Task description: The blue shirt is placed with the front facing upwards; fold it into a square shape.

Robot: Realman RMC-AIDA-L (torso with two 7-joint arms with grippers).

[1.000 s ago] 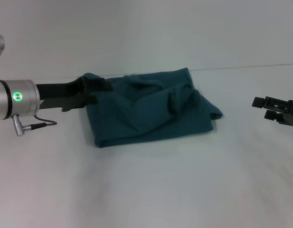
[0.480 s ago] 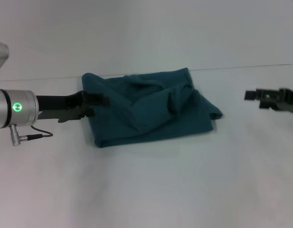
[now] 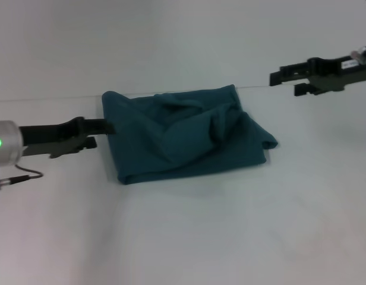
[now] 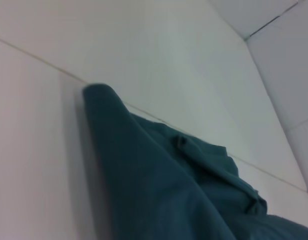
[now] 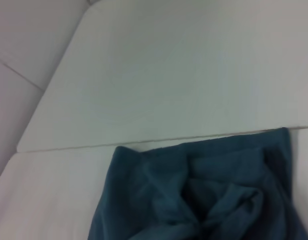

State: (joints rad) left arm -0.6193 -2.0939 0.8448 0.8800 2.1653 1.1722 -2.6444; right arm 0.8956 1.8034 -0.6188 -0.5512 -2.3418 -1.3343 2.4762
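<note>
Left hand pulled back, beside blue shirt [image 3: 186, 133].

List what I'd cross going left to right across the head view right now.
left gripper → blue shirt → right gripper, raised beyond the shirt's far right corner.

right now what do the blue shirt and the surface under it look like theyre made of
The blue shirt looks like soft matte knit fabric, probably cotton: it bunches into rounded wrinkles and shows no shine. The table appears to be a smooth, hard white surface with a faint sheen; laminate or painted board, though that can't be told for sure.
</note>
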